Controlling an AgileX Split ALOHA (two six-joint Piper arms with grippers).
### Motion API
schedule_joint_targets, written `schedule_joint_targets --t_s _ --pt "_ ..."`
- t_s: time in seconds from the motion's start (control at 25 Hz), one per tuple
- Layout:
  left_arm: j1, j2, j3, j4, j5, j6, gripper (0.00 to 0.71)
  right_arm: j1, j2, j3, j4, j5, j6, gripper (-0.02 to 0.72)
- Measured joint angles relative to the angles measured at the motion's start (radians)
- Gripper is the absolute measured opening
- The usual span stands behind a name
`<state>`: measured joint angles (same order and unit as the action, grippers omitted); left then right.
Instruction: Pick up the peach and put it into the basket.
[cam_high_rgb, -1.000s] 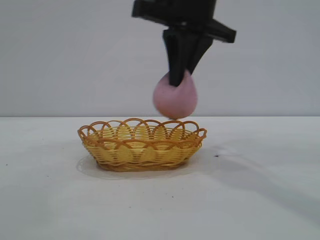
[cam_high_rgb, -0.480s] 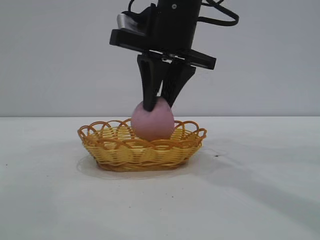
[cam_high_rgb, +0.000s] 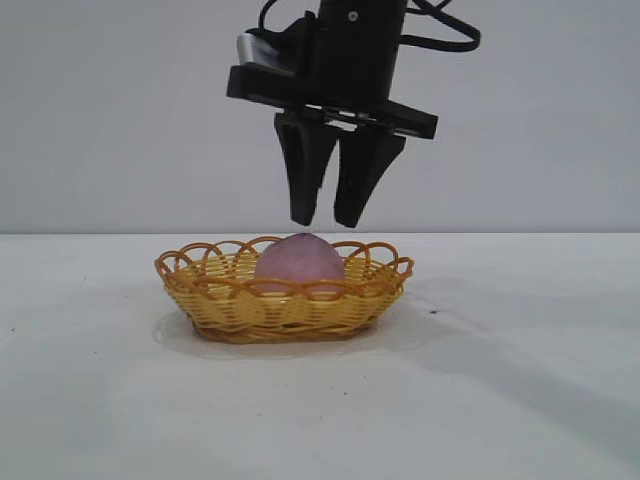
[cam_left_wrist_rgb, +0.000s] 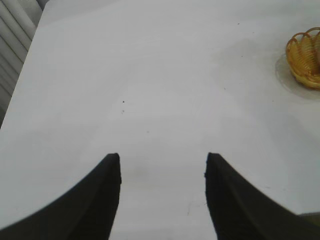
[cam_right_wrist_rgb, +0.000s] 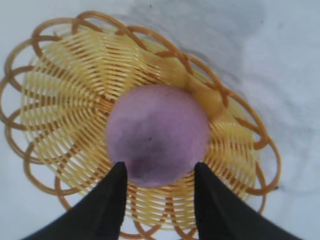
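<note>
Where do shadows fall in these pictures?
Exterior view: a soft shadow lies on the table right of the basket. Right wrist view: a grey shadow lies beyond the basket's rim, and the peach looks darker on its lower side. Left wrist view: hardly any shadow.

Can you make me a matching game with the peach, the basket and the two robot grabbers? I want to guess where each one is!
Things:
1. peach
2. basket
3. right gripper
4. left gripper

Places:
A. open, just above the peach
B. sitting on the white table
C. lying in the basket
D. open over bare table, far from the basket

Pairs: 1-C, 2-B, 3-A, 4-D
</note>
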<state>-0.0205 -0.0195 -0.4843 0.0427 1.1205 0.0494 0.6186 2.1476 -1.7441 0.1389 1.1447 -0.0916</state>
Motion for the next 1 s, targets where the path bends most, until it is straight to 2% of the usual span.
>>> schedule_joint_targets --t_s 0.08,0.2,0.28,0.32,0.36,0.48,0.68,0.72,1.0 --pt "0.000 0.000 0.000 0.000 0.000 0.000 0.337 -0.006 -0.013 -0.007 -0.030 0.012 0.000 0.251" --pt "0.000 0.000 0.000 0.000 0.000 0.000 0.337 -0.034 -0.026 -0.040 -0.038 0.046 0.000 0.251" --pt "0.000 0.000 0.000 0.000 0.000 0.000 0.337 -0.071 -0.028 -0.062 -0.043 0.068 0.000 0.316" --pt "0.000 0.000 0.000 0.000 0.000 0.000 0.337 -0.093 -0.028 -0.072 -0.045 0.074 0.000 0.307" --pt "0.000 0.000 0.000 0.000 0.000 0.000 0.337 -0.113 -0.028 -0.080 -0.050 0.075 0.002 0.373" --pt "0.000 0.000 0.000 0.000 0.000 0.000 0.337 -0.188 -0.030 -0.098 -0.062 0.080 0.004 0.462" --pt "0.000 0.000 0.000 0.000 0.000 0.000 0.337 -0.324 -0.032 -0.101 -0.077 0.083 0.019 0.449" --pt "0.000 0.000 0.000 0.000 0.000 0.000 0.337 -0.351 -0.032 -0.101 -0.079 0.083 0.021 0.490" --pt "0.000 0.000 0.000 0.000 0.000 0.000 0.337 -0.489 -0.078 -0.101 -0.083 0.087 0.023 0.474"
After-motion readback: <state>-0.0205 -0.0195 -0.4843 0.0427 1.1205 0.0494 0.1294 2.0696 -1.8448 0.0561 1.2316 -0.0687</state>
